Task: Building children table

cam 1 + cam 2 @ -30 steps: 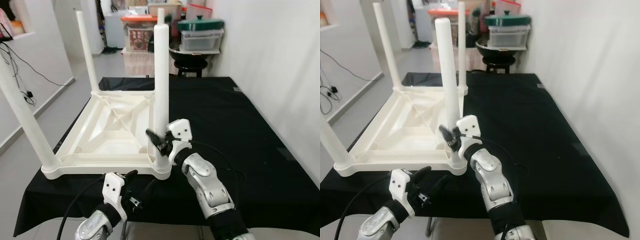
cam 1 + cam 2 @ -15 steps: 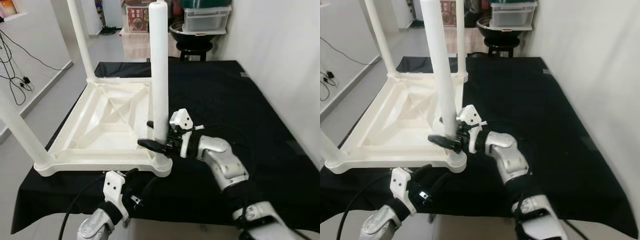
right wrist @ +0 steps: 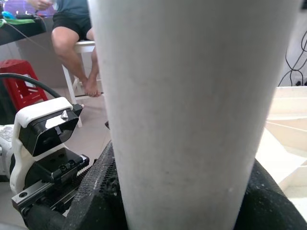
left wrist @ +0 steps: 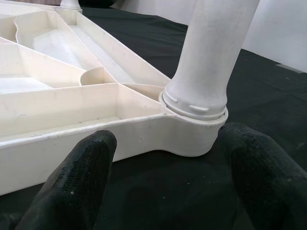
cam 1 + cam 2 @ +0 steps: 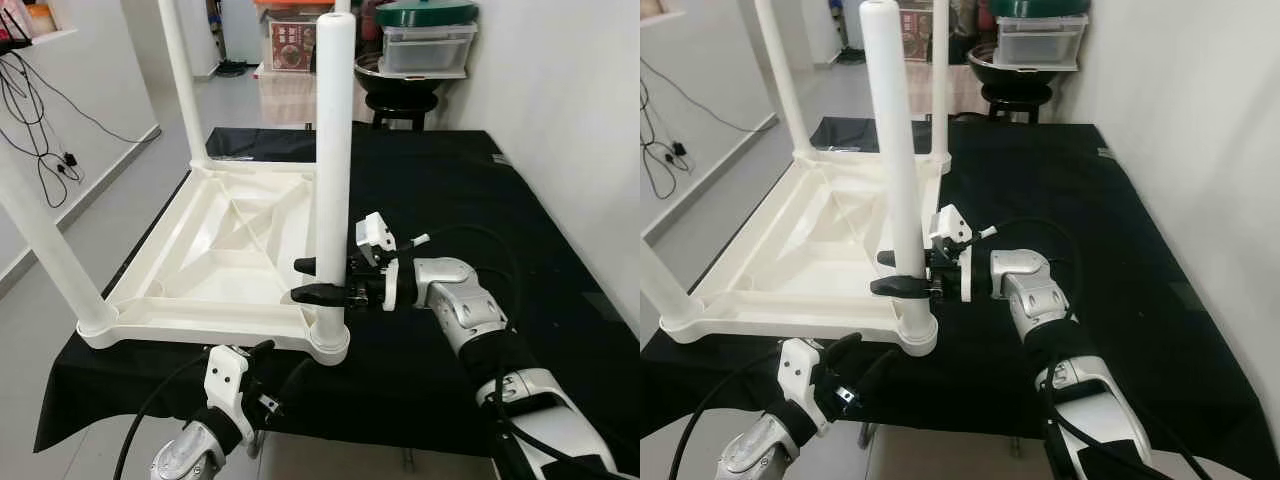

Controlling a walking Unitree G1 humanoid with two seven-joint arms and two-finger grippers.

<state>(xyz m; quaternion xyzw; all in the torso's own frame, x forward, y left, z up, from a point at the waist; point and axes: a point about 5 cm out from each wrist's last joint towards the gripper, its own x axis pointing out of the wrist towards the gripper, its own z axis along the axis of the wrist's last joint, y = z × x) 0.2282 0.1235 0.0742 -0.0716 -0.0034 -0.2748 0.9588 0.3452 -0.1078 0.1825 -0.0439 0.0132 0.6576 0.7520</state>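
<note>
The right arm reached in from the lower right of the frame toward its centre, forearm bent leftward, and the right gripper [image 5: 322,281] had its jaws clamped. At the lower left, the left gripper [image 5: 262,372] pointed forward with its jaws spread apart.

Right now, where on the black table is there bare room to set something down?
Bare: the black table from the right gripper to the wall. Crowded: the upturned white tabletop covers the robot's left; the left gripper hangs below its near corner.

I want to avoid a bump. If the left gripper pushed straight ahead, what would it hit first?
Probably the corner socket of the upturned table, where the near leg sits; the left gripper points straight at it.
</note>
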